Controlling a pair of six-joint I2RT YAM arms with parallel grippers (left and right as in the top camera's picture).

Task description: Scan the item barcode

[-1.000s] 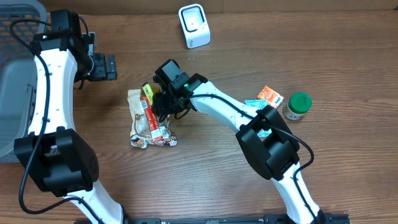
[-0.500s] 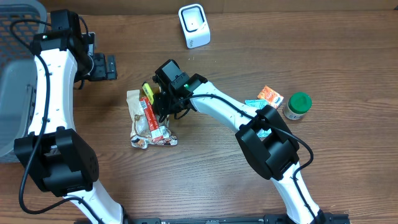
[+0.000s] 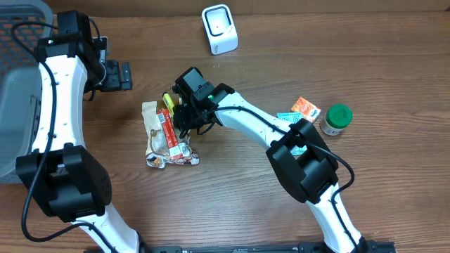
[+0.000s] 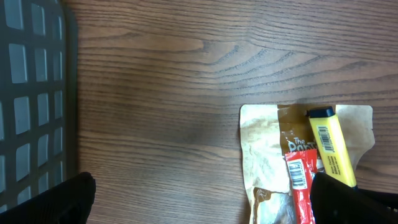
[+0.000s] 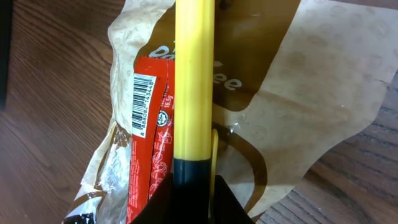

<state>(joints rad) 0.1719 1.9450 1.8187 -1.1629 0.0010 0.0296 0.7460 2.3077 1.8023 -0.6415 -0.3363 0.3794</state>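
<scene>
1. My right end effector [image 5: 193, 190] is closed on one end of the yellow plastic stick with a black cap [image 5: 194, 74].
2. The stick lies across a crumpled brown paper pouch [image 3: 150, 112] near the middle of the wooden desk [image 3: 281, 204], touching a red sachet with a printed barcode [image 5: 146, 106].
3. My left end effector [image 3: 116, 74] has its fingers spread wide and holds nothing, well apart from the pouch.
4. The white box-shaped scanner [image 3: 219, 28] stands near the desk's far edge.
</scene>
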